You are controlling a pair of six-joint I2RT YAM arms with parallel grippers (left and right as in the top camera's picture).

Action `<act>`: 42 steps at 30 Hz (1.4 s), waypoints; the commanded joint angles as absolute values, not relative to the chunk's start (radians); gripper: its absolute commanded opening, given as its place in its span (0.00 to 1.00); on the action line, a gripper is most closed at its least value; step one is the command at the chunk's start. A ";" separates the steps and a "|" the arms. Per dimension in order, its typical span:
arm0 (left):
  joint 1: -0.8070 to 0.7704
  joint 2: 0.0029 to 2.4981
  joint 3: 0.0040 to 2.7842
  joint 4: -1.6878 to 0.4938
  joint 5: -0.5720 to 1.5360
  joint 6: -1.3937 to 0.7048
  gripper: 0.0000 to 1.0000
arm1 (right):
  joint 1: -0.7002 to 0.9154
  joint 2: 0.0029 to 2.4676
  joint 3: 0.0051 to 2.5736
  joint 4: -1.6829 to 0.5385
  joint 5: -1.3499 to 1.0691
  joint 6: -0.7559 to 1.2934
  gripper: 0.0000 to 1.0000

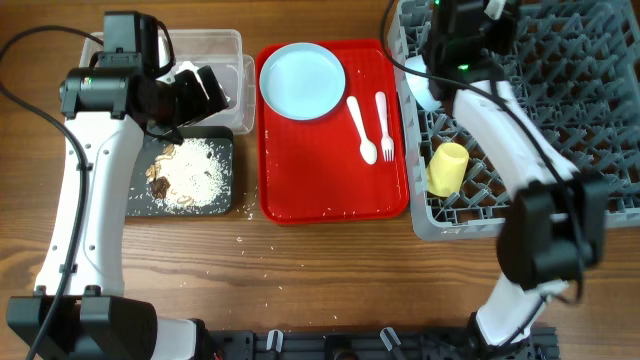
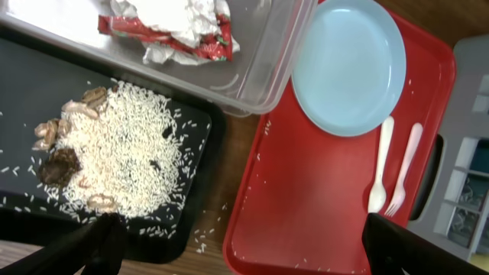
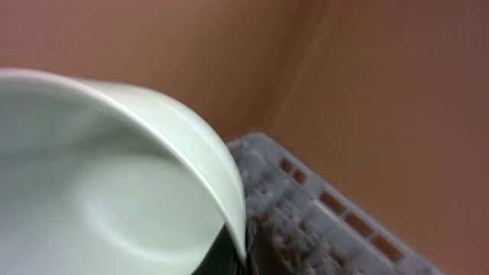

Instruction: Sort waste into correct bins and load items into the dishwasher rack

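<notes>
Most of the dishes are not yet in the dishwasher rack [image 1: 590, 60], which sits just right of the red tray [image 1: 320, 170]. Left of that tray are the clear tub [image 1: 205, 45], at the far side, and the black tray [image 1: 136, 207], nearer me. At the red tray's far end lies the blue plate [image 1: 302, 80].

My right gripper [image 1: 440, 65] is at the rack's far end, carrying the pale green bowl [image 3: 99, 198]. In the wrist view the bowl is tilted and fills the left of the frame. A dark finger meets its rim at the bottom, so I judge the jaws pinched on the rim with the bowl's body off to one side.

To seat it well I would lower slowly, keep the tilt so the rim slips between pegs, and release only once it leans supported.

The yellow cup [image 1: 447, 168] lies in the rack's corner right of the red tray. The spoon [image 1: 360, 128] and fork [image 1: 384, 125] lie on the tray's right half.

My left gripper [image 2: 238, 229] hovers left of the red tray with jaws spread wide and empty. The wrapper [image 2: 179, 30] is in the tub; the rice [image 2: 122, 160] and brown scraps [image 2: 61, 164] are in the black tray.
</notes>
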State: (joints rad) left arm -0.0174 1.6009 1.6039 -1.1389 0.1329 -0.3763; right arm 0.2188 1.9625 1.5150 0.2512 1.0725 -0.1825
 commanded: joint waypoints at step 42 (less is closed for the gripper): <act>-0.011 1.601 1.601 -1.138 0.145 -0.368 1.00 | 0.374 1.909 1.499 -0.353 -0.210 0.564 1.00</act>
State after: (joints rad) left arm -0.0174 1.6009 1.6024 -1.1400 0.1402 -0.3763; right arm 0.3714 1.9293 1.5223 -0.3355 0.2123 0.1032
